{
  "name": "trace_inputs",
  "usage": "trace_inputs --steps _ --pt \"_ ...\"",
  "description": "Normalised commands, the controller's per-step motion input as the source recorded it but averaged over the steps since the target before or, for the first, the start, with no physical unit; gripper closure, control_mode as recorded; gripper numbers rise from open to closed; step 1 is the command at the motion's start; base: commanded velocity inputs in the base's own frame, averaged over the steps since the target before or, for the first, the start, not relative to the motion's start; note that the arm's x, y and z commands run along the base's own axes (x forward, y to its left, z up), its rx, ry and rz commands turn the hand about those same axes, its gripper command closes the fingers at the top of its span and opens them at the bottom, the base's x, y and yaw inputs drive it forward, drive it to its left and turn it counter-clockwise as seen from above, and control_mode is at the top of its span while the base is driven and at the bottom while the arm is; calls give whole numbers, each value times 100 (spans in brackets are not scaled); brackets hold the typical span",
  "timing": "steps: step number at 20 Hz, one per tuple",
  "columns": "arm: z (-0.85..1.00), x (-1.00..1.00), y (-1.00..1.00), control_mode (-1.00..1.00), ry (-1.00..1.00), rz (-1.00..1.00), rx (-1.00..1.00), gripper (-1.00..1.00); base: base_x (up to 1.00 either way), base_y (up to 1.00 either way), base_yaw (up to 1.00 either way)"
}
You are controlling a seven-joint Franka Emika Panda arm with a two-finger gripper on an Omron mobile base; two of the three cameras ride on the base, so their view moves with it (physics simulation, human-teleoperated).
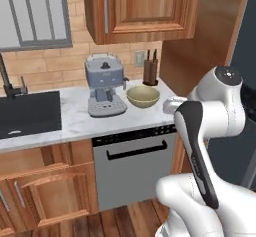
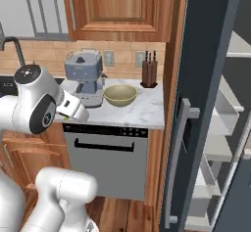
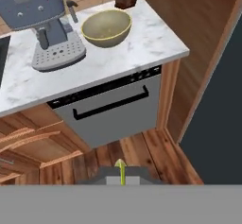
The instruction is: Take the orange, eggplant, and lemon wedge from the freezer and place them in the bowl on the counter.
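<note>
While claw (image 3: 122, 170) pinches lemon wedge (image 3: 121, 167), bowl (image 3: 107, 28) near counter (image 3: 156, 43) edge

Both base views look forward and down from behind the arm at the bowl (image 1: 143, 96) (image 2: 120, 94) on the counter (image 1: 75, 121) (image 2: 142, 111): the left from the bowl's sink side, the right from its freezer (image 2: 203, 79) side. The hand view looks down on the bowl (image 3: 106, 27) from nearer, in front of the counter
</note>
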Motion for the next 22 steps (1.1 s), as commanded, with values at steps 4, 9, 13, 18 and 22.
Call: trace_inputs --steps 4,9,13,18,22 --pt "0 0 0 100 0 0 0 100 100 -16 -12" --pt "0 0 0 100 0 0 0 100 100 -5 -10" --pt "-34 64 0 -100 0 -6 -2 100 25 0 -2" --pt "-65 33 -15 -100 0 -1 0 100 0 0 0" --pt "-70 44 -17 -100 0 0 0 100 0 0 0"
